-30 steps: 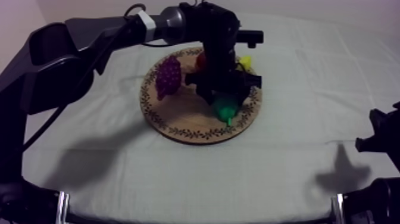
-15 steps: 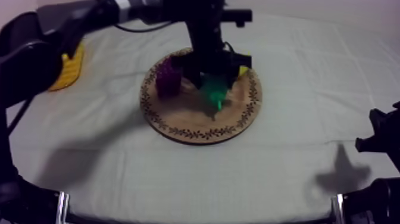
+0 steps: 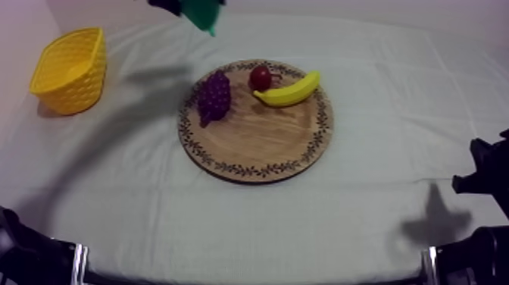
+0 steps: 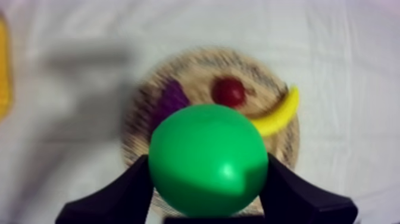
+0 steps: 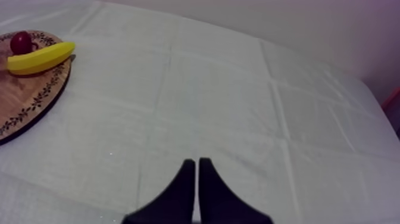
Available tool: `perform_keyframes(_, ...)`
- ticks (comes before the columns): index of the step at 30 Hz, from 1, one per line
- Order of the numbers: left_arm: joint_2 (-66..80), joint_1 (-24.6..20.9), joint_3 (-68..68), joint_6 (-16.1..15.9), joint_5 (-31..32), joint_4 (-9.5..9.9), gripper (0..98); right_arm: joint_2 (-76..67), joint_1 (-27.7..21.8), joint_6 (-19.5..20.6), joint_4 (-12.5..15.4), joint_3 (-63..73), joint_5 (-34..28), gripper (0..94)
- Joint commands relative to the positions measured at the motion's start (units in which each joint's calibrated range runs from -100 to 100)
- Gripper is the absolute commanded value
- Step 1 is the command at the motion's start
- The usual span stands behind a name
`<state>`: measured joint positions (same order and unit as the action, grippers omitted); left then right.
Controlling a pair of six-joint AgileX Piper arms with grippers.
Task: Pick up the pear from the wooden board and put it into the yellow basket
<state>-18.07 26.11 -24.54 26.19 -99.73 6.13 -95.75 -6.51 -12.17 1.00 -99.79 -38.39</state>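
Observation:
My left gripper (image 4: 207, 179) is shut on the green pear (image 4: 207, 159), held high above the table; from above, the pear (image 3: 203, 15) hangs beyond the far edge of the wooden board (image 3: 250, 144). In the left wrist view the wooden board (image 4: 138, 128) lies far below the pear, with grapes (image 4: 169, 98), a small red fruit (image 4: 229, 91) and a banana (image 4: 277, 113) on it. The yellow basket (image 3: 70, 70) stands at the far left of the table. My right gripper (image 5: 195, 179) is shut on nothing, low over bare cloth at the right side.
On the board lie the grapes (image 3: 213, 97), the small red fruit (image 3: 260, 76) and the banana (image 3: 288, 91). From the right wrist, the board's edge (image 5: 36, 101), banana (image 5: 38, 57) and red fruit (image 5: 21, 42) sit away from the fingers.
My left gripper has lifted the pear off the board and carried it up and toward the far left. The arm has risen clear of the board, uncovering the basket. The right arm has not moved.

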Motion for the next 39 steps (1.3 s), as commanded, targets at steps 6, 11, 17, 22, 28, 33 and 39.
perform_keyframes(6, 8.7, -8.3, 5.3, -0.7, 0.0, 3.78, 53.7, 0.0, 0.0, 0.0, 0.0, 0.0, 0.0, 0.3)
perform_keyframes(11, 10.4, -13.1, 6.9, -1.2, 0.1, 5.29, 53.7, 0.0, 0.0, 0.0, 0.0, 0.0, 0.0, 0.3)
perform_keyframes(17, 9.1, -17.4, 8.9, -1.6, 1.7, 6.32, 53.6, 0.0, 0.0, 0.0, 0.0, 0.0, 0.0, 0.3)
perform_keyframes(22, 6.2, -20.9, 10.6, -1.9, 4.3, 6.66, 54.0, 0.0, 0.0, 0.0, 0.0, 0.0, 0.0, 0.3)
perform_keyframes(28, 0.7, -24.1, 9.0, -2.5, 6.7, 7.51, 54.5, 0.0, 0.0, 0.0, 0.0, 0.0, 0.0, 0.3)
perform_keyframes(33, -4.1, -26.0, 7.0, -2.7, 8.1, 8.02, 54.7, 0.0, 0.0, 0.0, 0.0, 0.0, 0.0, 0.3)
perform_keyframes(39, -8.0, -27.5, 6.3, -2.6, 9.7, 8.21, 53.3, 0.0, 0.0, 0.0, 0.0, 0.0, 0.0, 0.3)
